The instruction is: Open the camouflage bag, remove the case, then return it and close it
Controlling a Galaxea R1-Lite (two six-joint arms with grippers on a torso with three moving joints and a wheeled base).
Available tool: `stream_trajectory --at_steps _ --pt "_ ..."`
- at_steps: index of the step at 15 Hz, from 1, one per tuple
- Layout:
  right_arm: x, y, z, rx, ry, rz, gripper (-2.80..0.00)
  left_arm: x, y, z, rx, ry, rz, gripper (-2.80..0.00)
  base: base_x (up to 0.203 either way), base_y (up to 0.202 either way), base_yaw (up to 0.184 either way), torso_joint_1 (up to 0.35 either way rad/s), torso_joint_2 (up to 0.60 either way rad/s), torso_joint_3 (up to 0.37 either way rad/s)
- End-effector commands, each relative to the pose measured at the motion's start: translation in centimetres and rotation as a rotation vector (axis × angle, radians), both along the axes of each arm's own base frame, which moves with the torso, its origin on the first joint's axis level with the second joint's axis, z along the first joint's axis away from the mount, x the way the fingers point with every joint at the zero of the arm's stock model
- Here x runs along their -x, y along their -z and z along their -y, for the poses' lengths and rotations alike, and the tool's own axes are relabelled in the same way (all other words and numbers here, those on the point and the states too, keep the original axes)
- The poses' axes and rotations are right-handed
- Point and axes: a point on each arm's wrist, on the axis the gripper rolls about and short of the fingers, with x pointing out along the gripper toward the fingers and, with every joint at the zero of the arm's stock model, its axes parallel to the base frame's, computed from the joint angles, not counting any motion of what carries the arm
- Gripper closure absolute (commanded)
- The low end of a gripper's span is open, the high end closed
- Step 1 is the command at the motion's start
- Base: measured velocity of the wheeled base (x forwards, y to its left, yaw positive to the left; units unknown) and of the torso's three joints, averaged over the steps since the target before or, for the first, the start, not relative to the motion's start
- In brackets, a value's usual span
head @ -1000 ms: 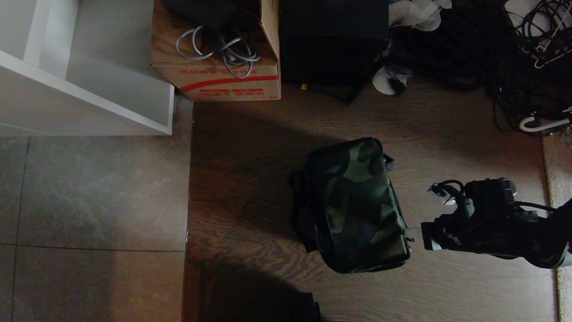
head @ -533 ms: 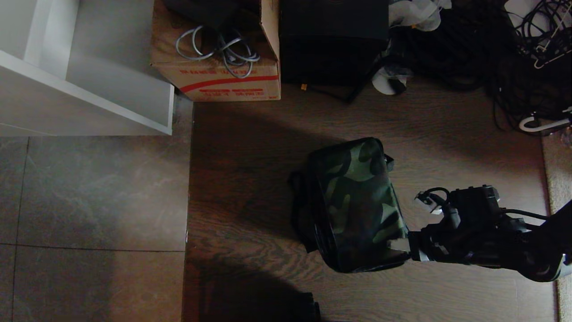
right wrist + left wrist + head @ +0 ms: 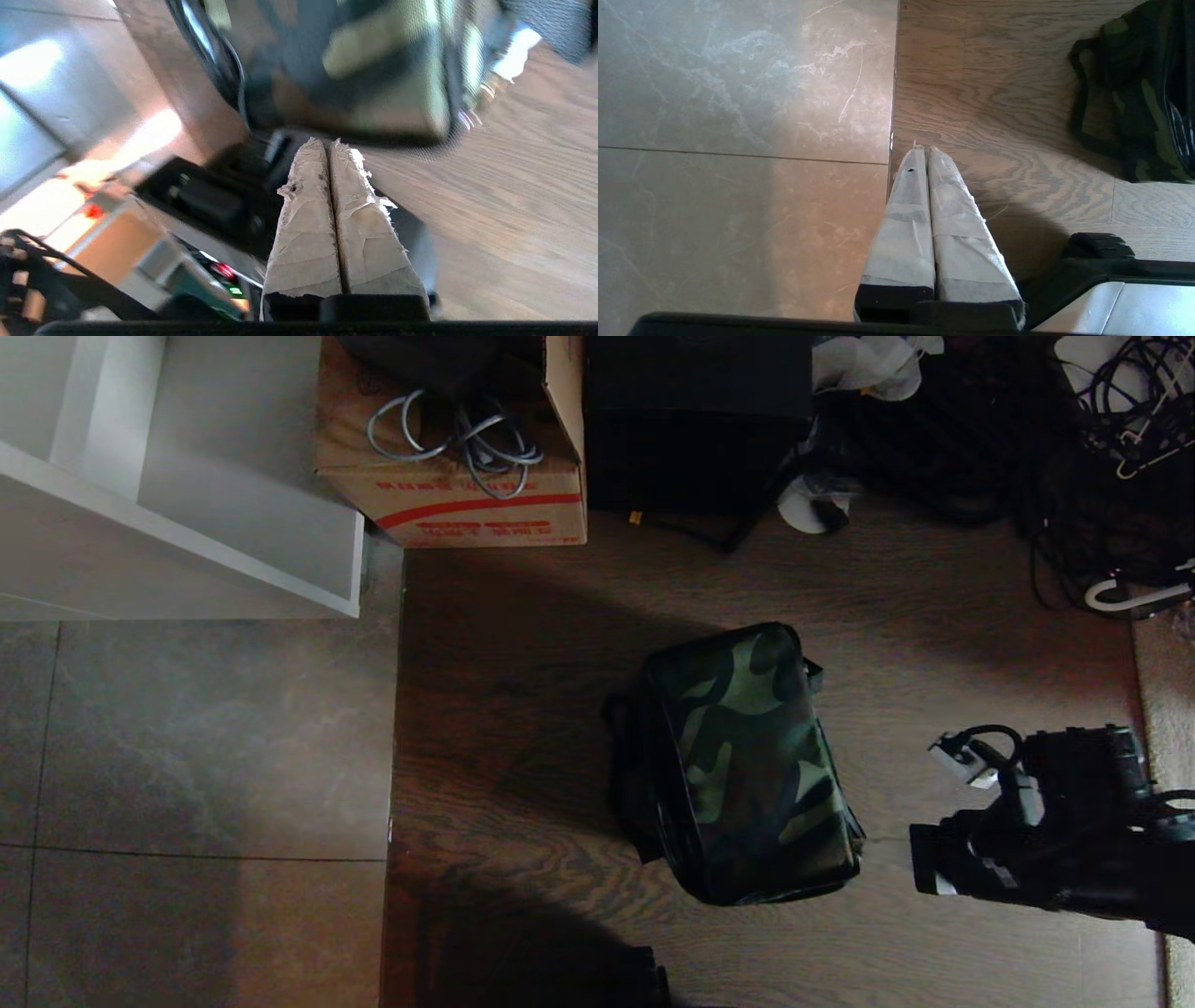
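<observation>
Camouflage bag (image 3: 747, 765) lies shut on the wood floor, well this side of the cardboard box (image 3: 453, 476) w/ cables, flap down, no case showing. Right gripper (image 3: 920, 868) sits just off the bag's right side near its front corner, apart from it, jaws pressed together w/ nothing between. Left gripper (image 3: 923, 154) is parked over the floor off the bag's left, tips likewise closed and empty.

Risks, as I judge them:
- Closed tips can't pinch a zip pull or flap edge; going in like this prob. just shoves the bag, and a soft bag on smooth wood slides or twists.
- Zip pull looks to be at that near right corner, but the right wrist view is blurred, so not sure; a wrong guess means grabbing fabric or strap instead.
- Loose black strap off the bag's left could snag.
</observation>
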Motion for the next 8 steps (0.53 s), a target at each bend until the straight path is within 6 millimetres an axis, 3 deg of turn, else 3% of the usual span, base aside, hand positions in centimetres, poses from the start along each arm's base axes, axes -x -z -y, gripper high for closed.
stream_trajectory --at_steps 1,5,8 --pt "3.8 -2.4 0.7 0.057 -0.003 0.141 0.00 0.0 0.0 0.0 0.000 0.000 0.001 0.00 0.000 0.000 0.000 0.000 0.00 0.000" --pt "11.3 -4.6 1.8 0.185 0.020 0.257 0.00 0.0 0.0 0.0 0.000 0.000 0.001 0.00 0.000 0.000 0.000 0.000 0.00 0.000" --pt "18.3 -4.8 2.7 0.229 0.068 0.339 0.00 0.0 0.0 0.0 0.000 0.000 0.001 0.00 0.000 0.000 0.000 0.000 0.00 0.000"
